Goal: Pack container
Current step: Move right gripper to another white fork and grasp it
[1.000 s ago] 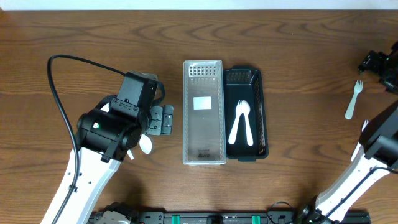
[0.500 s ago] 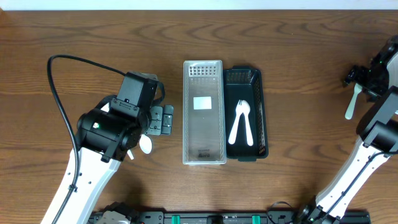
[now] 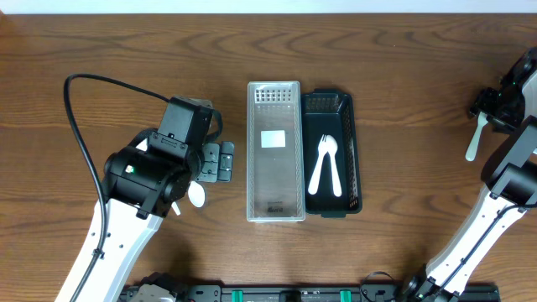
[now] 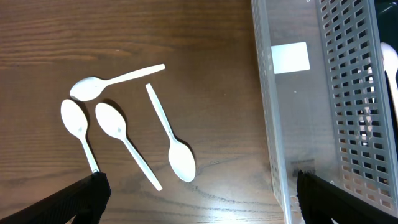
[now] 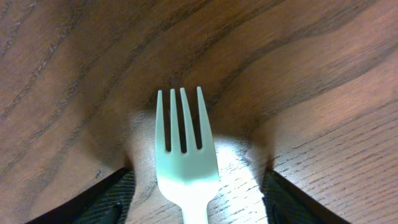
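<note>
A clear plastic container [image 3: 274,201] stands mid-table beside a black basket tray [image 3: 354,151] that holds a white fork and a white spoon [image 3: 325,164]. My left gripper [image 3: 216,161] is open and empty above several white spoons [image 4: 177,149] lying on the wood, left of the clear container [image 4: 292,124]. One spoon bowl [image 3: 195,195] shows under the arm. My right gripper [image 3: 495,109] is at the far right over a white fork [image 3: 473,143]. In the right wrist view the fork [image 5: 183,149] lies on the table between the open fingers [image 5: 196,199], which do not touch it.
A black cable [image 3: 80,126] loops off the left arm. The table's back edge [image 3: 268,10] runs along the top. The right arm's base link [image 3: 512,180] stands at the bottom edge, right of centre.
My right gripper has come down and left from the far right edge onto the fork's head end. The left arm and the spoons have not moved.
</note>
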